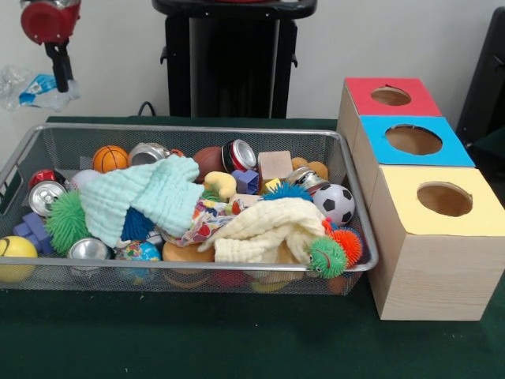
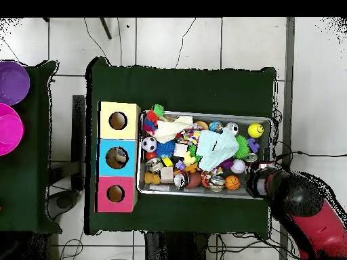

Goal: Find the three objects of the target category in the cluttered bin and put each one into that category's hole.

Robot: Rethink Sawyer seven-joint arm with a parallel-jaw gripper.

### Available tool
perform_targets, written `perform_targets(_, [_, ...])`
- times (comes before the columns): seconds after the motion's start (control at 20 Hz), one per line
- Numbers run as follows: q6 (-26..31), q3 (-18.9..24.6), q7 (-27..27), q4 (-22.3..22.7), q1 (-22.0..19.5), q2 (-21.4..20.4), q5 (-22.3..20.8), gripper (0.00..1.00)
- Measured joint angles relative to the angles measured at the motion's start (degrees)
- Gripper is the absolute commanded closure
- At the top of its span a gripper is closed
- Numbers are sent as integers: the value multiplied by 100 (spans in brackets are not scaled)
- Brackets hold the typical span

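Observation:
A wire mesh bin (image 1: 197, 128) (image 2: 203, 113) is heaped with clutter. A mint cloth (image 1: 150, 197) and a cream cloth (image 1: 264, 229) cover part of it. Around them lie a soccer ball (image 1: 337, 203), a basketball (image 1: 110, 158), a yellow ball (image 1: 14, 254), several drink cans such as one (image 1: 239, 154) at the back, spiky balls (image 1: 67, 221) and blocks (image 1: 274, 166). Beside the bin stand the red box (image 1: 359, 91), blue box (image 1: 387, 154) and yellow box (image 1: 410, 213), each with a round hole on top. My gripper (image 1: 59, 71) (image 2: 256, 181) hangs high over the bin's end farthest from the boxes, holding a crumpled clear plastic bottle with a blue label.
The bin and boxes rest on a dark green cloth-covered table (image 1: 237, 339). The clear plastic bottle is in my gripper, above the bin's left end. In the overhead view a purple tub (image 2: 12, 81) and a pink tub (image 2: 8, 128) stand on a side table at the left.

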Motion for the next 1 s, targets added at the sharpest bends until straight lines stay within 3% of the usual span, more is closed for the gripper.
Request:
perform_targets(0.5, [44,-27,0,2,428,-130,197,100])
perform_targets(1.0, [44,-158,45,39,1115,-201,730,100])
